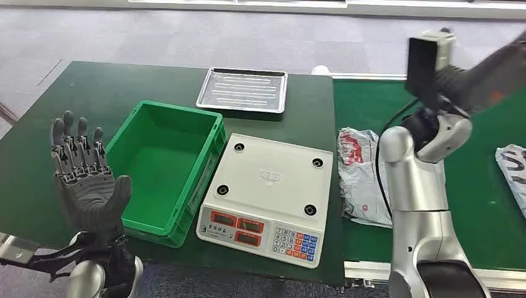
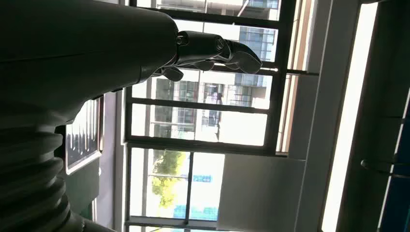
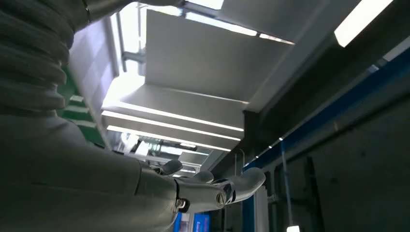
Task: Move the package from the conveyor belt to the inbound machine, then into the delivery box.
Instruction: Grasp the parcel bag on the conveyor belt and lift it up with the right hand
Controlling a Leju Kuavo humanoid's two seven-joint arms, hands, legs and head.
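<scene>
A white and grey package (image 1: pixel 356 177) with red print lies on the green conveyor belt (image 1: pixel 477 205), partly hidden behind my right arm. The inbound machine, a white scale (image 1: pixel 268 186), stands left of the belt. The green delivery box (image 1: pixel 162 164) sits left of the scale with nothing in it. My left hand (image 1: pixel 87 180) is raised in front of the box, palm showing, fingers apart and holding nothing; in the left wrist view this hand (image 2: pixel 145 53) points up at windows. My right hand (image 3: pixel 183 188) is lifted high, fingers stretched out, nothing in them.
A metal tray (image 1: pixel 243 90) lies behind the scale on the dark green table (image 1: pixel 56 124). A second package (image 1: pixel 512 164) lies at the belt's right edge. My right forearm with its wrist camera (image 1: pixel 429 59) rises above the belt.
</scene>
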